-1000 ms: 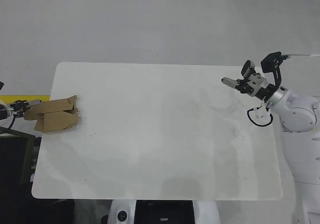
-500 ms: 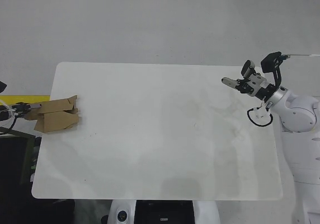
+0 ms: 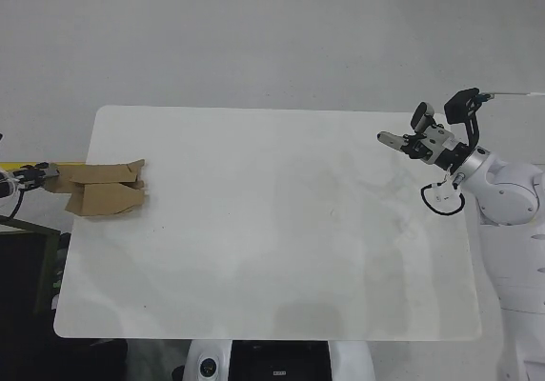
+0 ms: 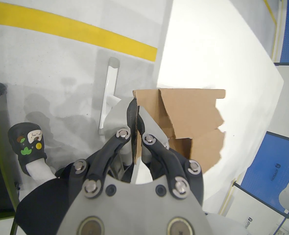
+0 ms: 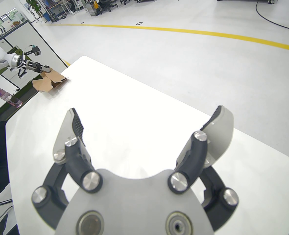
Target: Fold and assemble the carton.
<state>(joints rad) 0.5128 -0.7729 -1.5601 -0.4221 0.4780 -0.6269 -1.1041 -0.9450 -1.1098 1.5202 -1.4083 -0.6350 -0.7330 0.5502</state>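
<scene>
Fingers [image 4: 131, 116] of my left gripper [image 4: 135, 110] are pinching shut on one flap edge of the cardboard carton [image 4: 191, 113]. It is lying at the left edge of the white table [image 3: 301, 238], partly overhanging it. My right gripper [image 5: 147, 118] is hovering over the table's opposite side, well apart, its fingers spread wide and holding nothing. Judging by the loose, splayed flaps, the carton is sitting half-collapsed. Hardly any folding is done, and squaring the body and tucking the flaps are both waiting.
</scene>
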